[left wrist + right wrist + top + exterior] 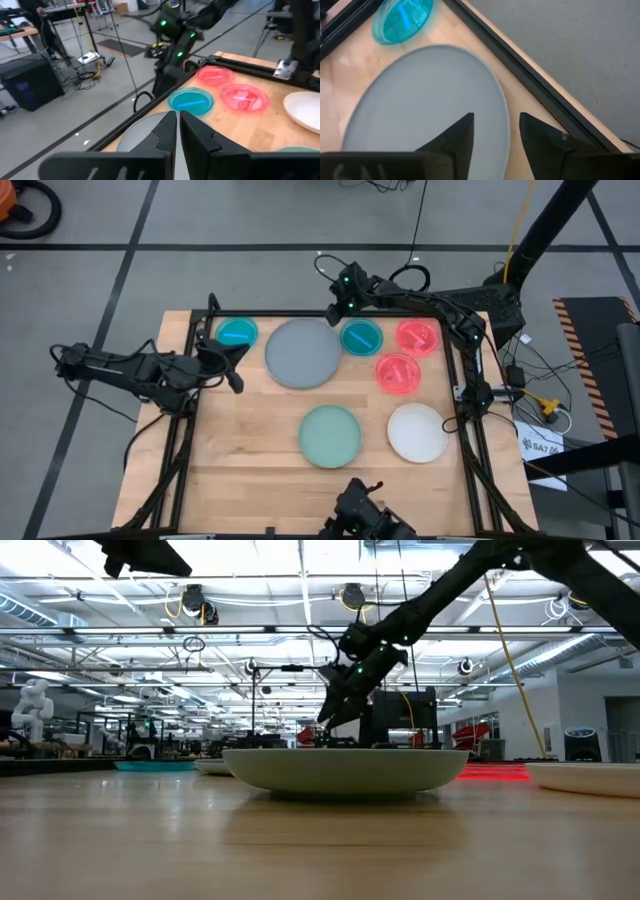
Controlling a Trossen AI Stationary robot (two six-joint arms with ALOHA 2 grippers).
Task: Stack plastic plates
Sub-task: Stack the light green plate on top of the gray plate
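The high view shows seven plates lying flat on the wooden table: a large grey plate (303, 352), two small teal plates (237, 332) (361, 336), two pink-red plates (418, 336) (399, 373), a mint green plate (330, 435) and a white plate (417, 432). No light blue plate is in view. My right gripper (336, 310) (495, 131) is open and hovers over the grey plate's far rim (504, 115), one finger over the plate and one over bare wood. In the low view the right gripper (335, 712) is above the table. My left gripper (232, 372) (177, 131) is shut, left of the grey plate (135, 135).
A black frame rail (300, 315) runs along the table's far edge, close behind the right gripper, and side rails (468, 380) border the table. A dark device (365, 515) sits at the near edge. Bare wood (250, 450) lies near-left of the mint plate.
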